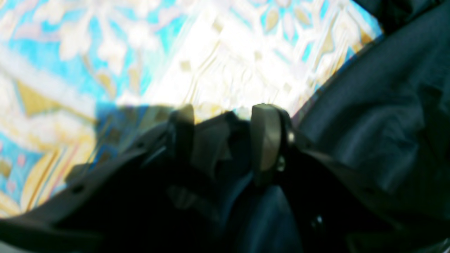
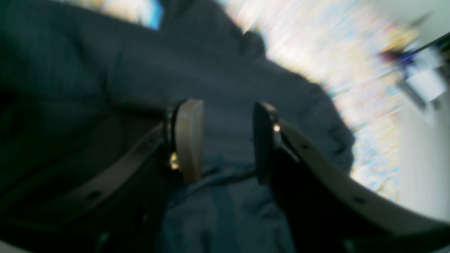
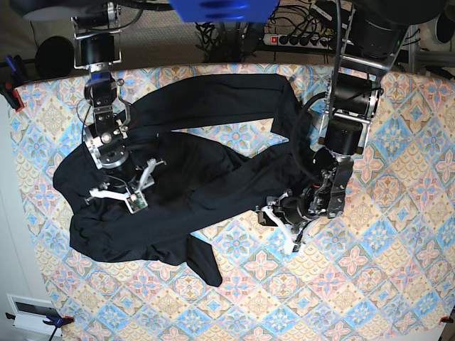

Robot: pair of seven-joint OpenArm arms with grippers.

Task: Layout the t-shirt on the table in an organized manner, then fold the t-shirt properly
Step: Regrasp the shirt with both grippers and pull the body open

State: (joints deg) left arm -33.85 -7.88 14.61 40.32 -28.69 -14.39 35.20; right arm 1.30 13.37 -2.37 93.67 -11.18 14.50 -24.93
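The black t-shirt (image 3: 199,185) lies crumpled across the left and middle of the table (image 3: 398,270), one long part stretching along the far edge. My left gripper (image 3: 283,224) sits at the shirt's right-hand edge. In the left wrist view this gripper (image 1: 223,130) is open, with a loose fold of the t-shirt (image 1: 379,105) bunched between its fingers above the patterned table (image 1: 228,63). My right gripper (image 3: 126,186) hovers over the shirt's left part. In its wrist view the right gripper (image 2: 228,140) is open, with the t-shirt (image 2: 228,80) spread just beneath it and the table (image 2: 351,70) showing beyond the cloth.
Both wrist views are blurred. A power strip (image 3: 302,39) and cables run behind the table's far edge. Red clamps (image 3: 8,92) grip the table's corners. A white box (image 3: 28,309) sits off the near-left corner. Bare patterned cloth fills the table's right and near sides.
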